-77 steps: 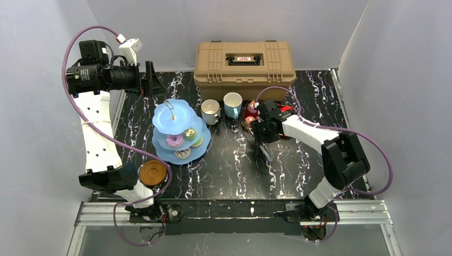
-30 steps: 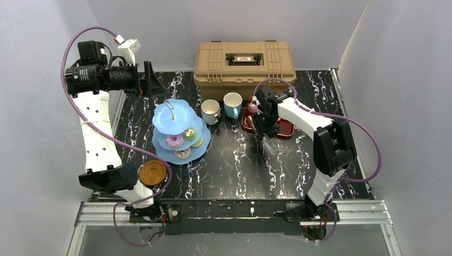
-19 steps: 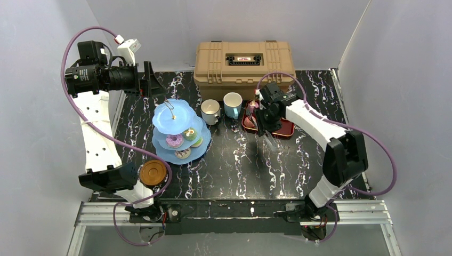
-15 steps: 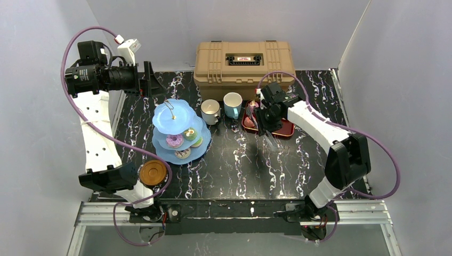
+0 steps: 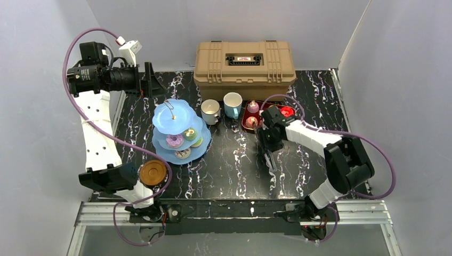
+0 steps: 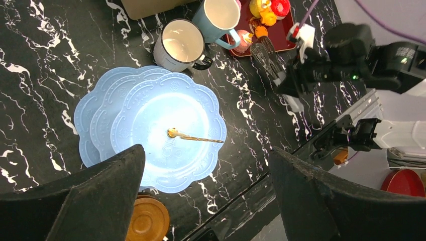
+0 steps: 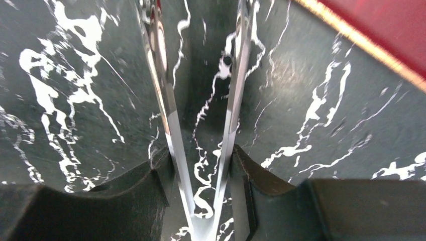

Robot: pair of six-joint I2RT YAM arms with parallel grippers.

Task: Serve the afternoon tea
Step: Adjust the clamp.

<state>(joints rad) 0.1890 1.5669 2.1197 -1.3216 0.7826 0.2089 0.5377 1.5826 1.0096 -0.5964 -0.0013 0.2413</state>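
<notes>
Right gripper [image 7: 201, 165] clamps the metal tongs [image 7: 163, 95], seemingly tip-down, at five o'clock from the light-blue mug [image 5: 232, 104]. Left gripper [image 6: 205, 153] gapes wide above the cake stand [image 6: 166, 115], at the white mug's [image 5: 210, 111] ten o'clock.

The white left arm [image 5: 98, 133] stood tall by the table's far left corner. Its black left gripper [image 5: 147, 80] pointed sideways, fingers spread wide apart. The white right arm [image 5: 314, 136] bent low over the table's middle. Its right gripper [image 5: 265, 140] pinched shiny metal tongs [image 5: 269, 158] between both fingers.
</notes>
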